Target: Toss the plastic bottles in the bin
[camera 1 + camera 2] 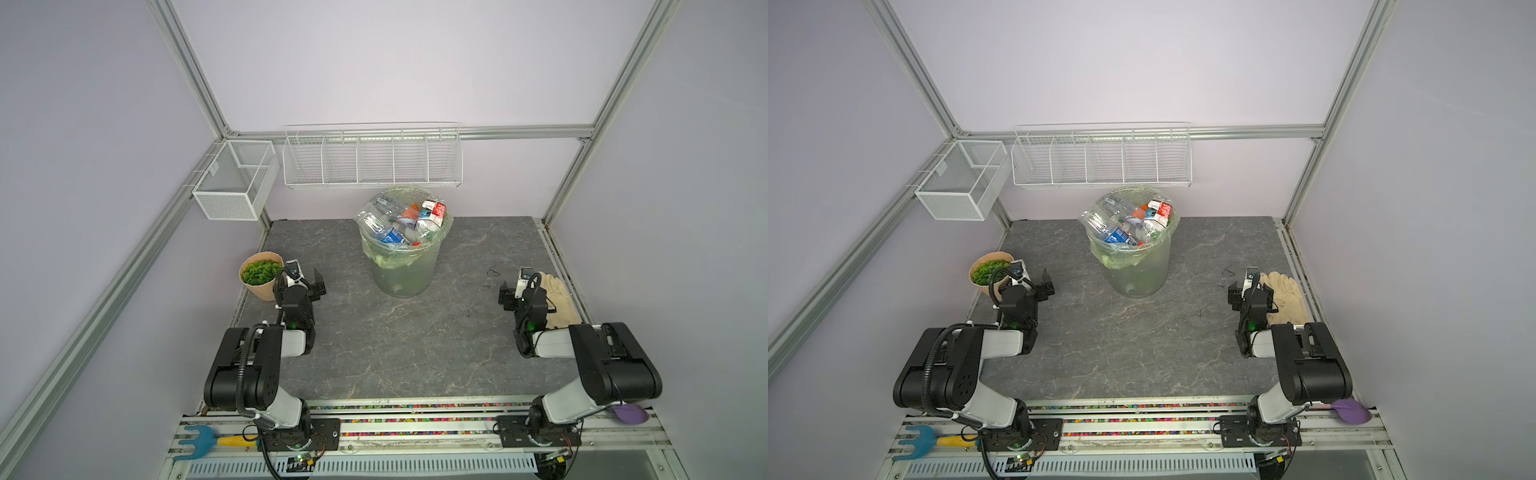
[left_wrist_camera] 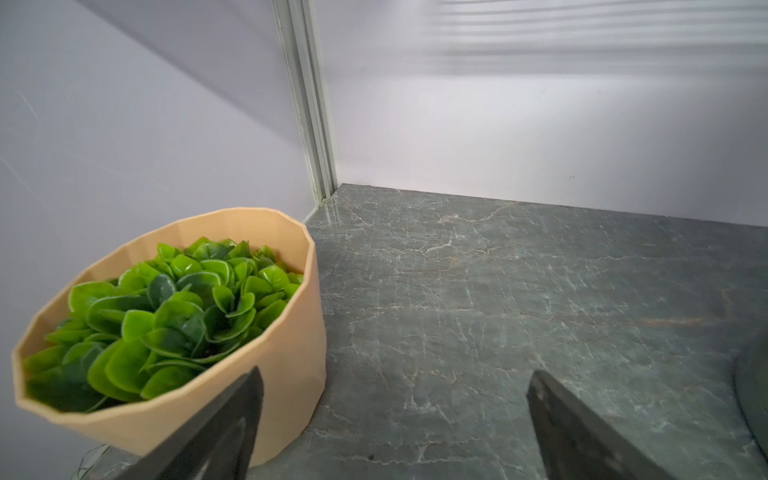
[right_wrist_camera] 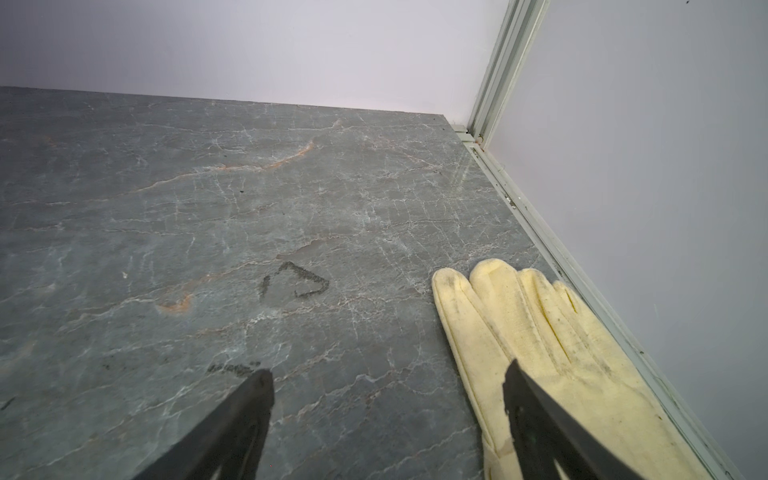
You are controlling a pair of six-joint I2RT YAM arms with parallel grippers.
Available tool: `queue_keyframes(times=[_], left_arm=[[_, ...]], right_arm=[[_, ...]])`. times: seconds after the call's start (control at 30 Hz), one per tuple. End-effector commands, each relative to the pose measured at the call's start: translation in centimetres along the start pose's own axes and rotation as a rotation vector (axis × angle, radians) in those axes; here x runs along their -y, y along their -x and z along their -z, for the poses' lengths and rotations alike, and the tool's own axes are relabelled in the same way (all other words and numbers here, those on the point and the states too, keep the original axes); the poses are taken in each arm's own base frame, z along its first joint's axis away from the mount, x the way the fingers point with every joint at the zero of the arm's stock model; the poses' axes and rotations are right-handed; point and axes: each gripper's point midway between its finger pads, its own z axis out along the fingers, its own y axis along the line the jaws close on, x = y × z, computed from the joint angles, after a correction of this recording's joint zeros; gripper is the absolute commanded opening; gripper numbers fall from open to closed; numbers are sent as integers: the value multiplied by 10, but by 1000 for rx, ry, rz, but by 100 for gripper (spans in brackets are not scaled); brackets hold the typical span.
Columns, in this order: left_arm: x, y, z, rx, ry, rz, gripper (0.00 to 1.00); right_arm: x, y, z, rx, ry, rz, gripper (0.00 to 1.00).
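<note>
- Both top views: the bin [image 1: 401, 276] [image 1: 1140, 276] stands upright on the table [image 1: 415, 353], towards the back wall and between the two arms. It lies ahead of and inward from each gripper.
- The plastic bottles [image 1: 399, 224] [image 1: 1131, 226] are heaped in the bin's bag and pile above the rim. They lie jumbled, with no common long axis. I see none loose on the table.
- The left gripper [image 1: 318, 286] [image 1: 1047, 286] is spread wide and holds nothing. It sits just beside the plant pot [image 1: 257, 293] and looks slightly nearer the bin than the right one.
- The right gripper [image 1: 505, 297] [image 1: 1234, 295] is also wide apart and empty, with the glove [image 1: 557, 299] just on its outer side.
- Nothing stands between either gripper and the bin. The wire baskets [image 1: 372, 160] hang on the wall just above and behind it.
- Left wrist view: the left gripper [image 2: 395, 376] has its jaws well apart over bare table, the plant pot [image 2: 291, 353] close by one jaw. No bottle is in sight.
- Right wrist view: the right gripper [image 3: 388, 370] is open and empty. One jaw is over the glove [image 3: 540, 332]; whether it touches I cannot tell. No bottle or bin is in sight.
- Judgement: the task looks complete, with nothing left to fetch. The heap sits proud of the rim, so a top bottle could roll off if knocked.
</note>
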Motion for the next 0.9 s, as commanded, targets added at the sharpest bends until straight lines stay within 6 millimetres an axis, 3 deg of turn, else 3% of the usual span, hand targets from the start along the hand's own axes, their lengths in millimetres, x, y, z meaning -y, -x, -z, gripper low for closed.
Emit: queue_keyframes(times=[0.0, 0.87], left_arm=[[8, -24, 2, -96, -49, 5, 99], [8, -23, 2, -86, -51, 3, 99]], right_arm=[[0, 3, 2, 10, 7, -11, 89], [2, 2, -1, -5, 22, -30, 89]])
